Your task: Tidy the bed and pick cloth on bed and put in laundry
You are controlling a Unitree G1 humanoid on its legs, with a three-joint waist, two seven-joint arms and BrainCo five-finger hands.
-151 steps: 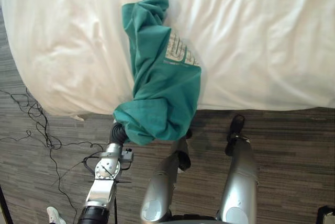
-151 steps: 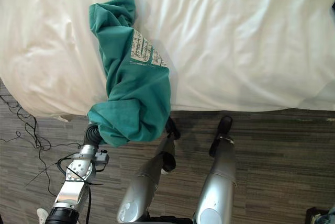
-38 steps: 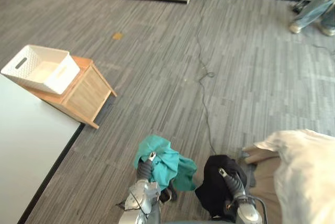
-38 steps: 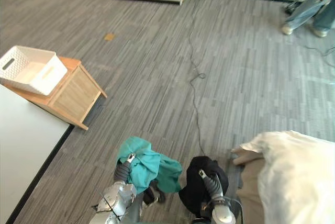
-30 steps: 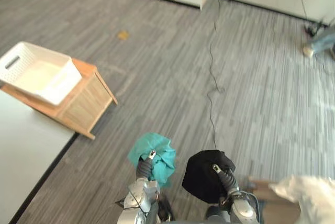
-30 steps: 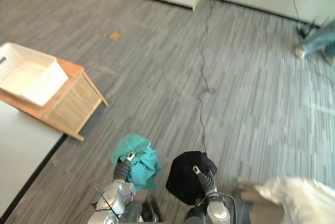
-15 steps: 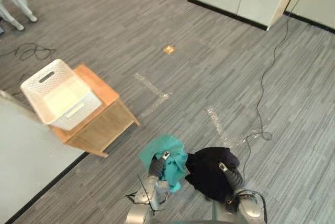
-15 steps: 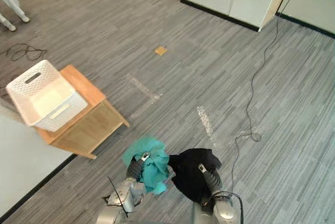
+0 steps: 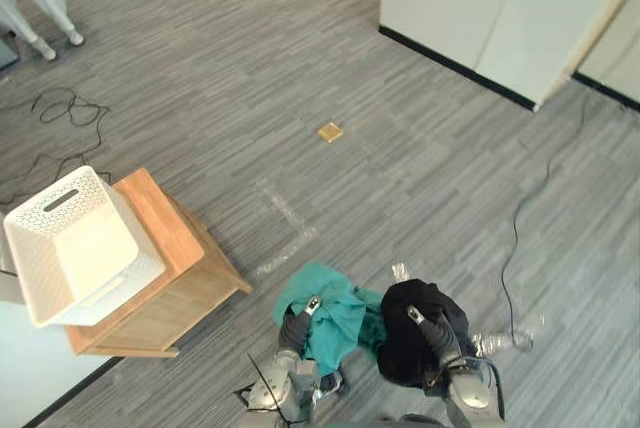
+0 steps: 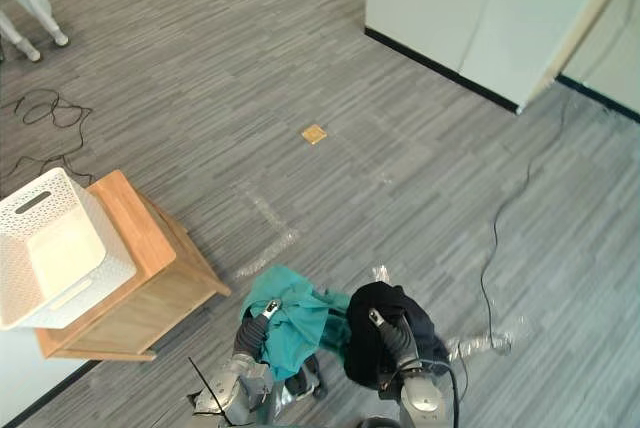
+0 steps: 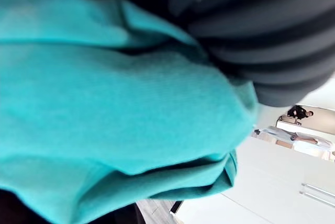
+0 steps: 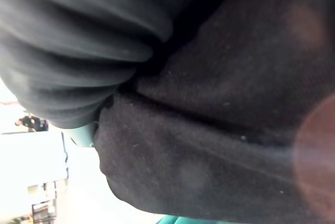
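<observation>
A teal cloth (image 9: 335,310) is bunched over my left hand (image 9: 292,329), low in the eye views and above the grey floor. Right beside it a black cloth (image 9: 405,353) is wrapped over my right hand (image 9: 430,328); the two bundles touch. In the left wrist view the teal cloth (image 11: 115,109) lies past the dark ribbed cover, and in the right wrist view the black cloth (image 12: 225,130) does the same. A white slotted laundry basket (image 9: 70,248) stands empty on a low wooden side table (image 9: 180,283) to my left, apart from both hands.
White cabinets (image 9: 500,18) line the far right. A thin cable (image 9: 522,218) runs over the floor on the right, and more cables (image 9: 50,108) lie at the left. A person's legs (image 9: 35,3) stand at the top left. A small tan square (image 9: 330,131) lies mid-floor.
The camera has swung from the bed to the open floor; the basket and side table now sit closer at the left. Both cloth bundles stay on my hands.
</observation>
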